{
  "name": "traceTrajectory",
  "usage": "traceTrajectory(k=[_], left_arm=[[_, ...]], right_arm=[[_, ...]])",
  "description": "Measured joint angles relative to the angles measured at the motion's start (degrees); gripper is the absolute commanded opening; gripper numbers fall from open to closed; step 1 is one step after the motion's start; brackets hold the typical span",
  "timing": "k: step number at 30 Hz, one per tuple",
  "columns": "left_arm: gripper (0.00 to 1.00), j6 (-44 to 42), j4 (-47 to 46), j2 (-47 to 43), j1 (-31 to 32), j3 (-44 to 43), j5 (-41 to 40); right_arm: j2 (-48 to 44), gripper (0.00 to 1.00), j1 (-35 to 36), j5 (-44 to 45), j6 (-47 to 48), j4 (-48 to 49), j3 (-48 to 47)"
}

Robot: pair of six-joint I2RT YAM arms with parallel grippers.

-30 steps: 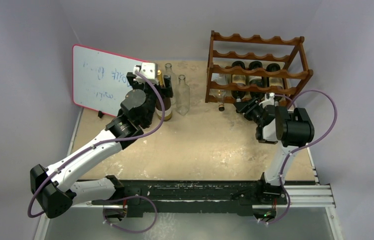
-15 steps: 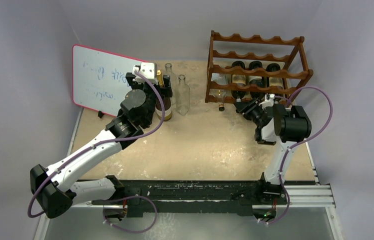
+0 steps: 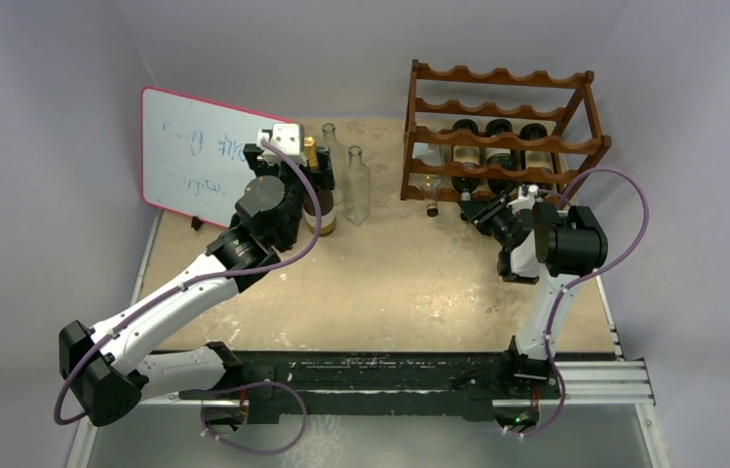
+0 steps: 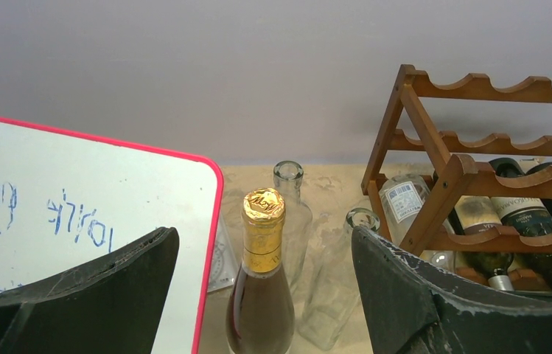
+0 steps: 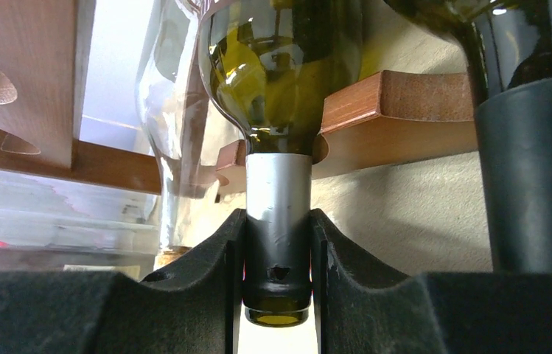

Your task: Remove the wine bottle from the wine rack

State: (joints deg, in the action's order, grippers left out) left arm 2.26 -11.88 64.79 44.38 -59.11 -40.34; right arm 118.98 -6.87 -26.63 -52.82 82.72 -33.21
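Observation:
The reddish-brown wine rack (image 3: 507, 139) stands at the back right with dark bottles lying in its lowest tier. My right gripper (image 3: 484, 208) is at the rack's low front. In the right wrist view it (image 5: 278, 247) is shut on the silver-capped neck of a green wine bottle (image 5: 280, 66), which still lies on the rack's wooden rail (image 5: 405, 110). My left gripper (image 3: 317, 171) is open, its jaws either side of an upright gold-foiled brown bottle (image 4: 262, 295) without touching it.
A red-edged whiteboard (image 3: 195, 156) leans at the back left. Two clear empty glass bottles (image 3: 358, 185) stand between the brown bottle and the rack. Another dark bottle neck (image 5: 530, 169) lies just right of the gripped one. A clear bottle (image 5: 173, 110) lies to its left.
My right gripper's jaws have closed onto the green bottle's neck, after the arm shifted slightly toward the rack. The left arm has not moved.

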Motion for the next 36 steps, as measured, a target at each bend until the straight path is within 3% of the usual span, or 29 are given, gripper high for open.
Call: traceTrajectory(k=[9,21,29,36], left_arm=[[0.87,0.0,-0.5,0.0,0.0,0.0,0.0],[0.87,0.0,-0.5,0.0,0.0,0.0,0.0],[0.88,0.1,-0.5,0.2,0.0,0.0,0.4],[1.0,0.0,-0.3,0.2,0.0,0.0,1.1]], right_arm=[[-2.9,0.05,-0.2,-0.5,-0.4,1.7,3.3],[-9.0,0.01,-0.6,-1.5,0.5,-0.3,8.5],[-15.4,0.0,-0.7,-1.4,0.6,-7.4,10.3],[-23.6,0.0,-0.7,-0.6,2.8,-19.2,11.3]])
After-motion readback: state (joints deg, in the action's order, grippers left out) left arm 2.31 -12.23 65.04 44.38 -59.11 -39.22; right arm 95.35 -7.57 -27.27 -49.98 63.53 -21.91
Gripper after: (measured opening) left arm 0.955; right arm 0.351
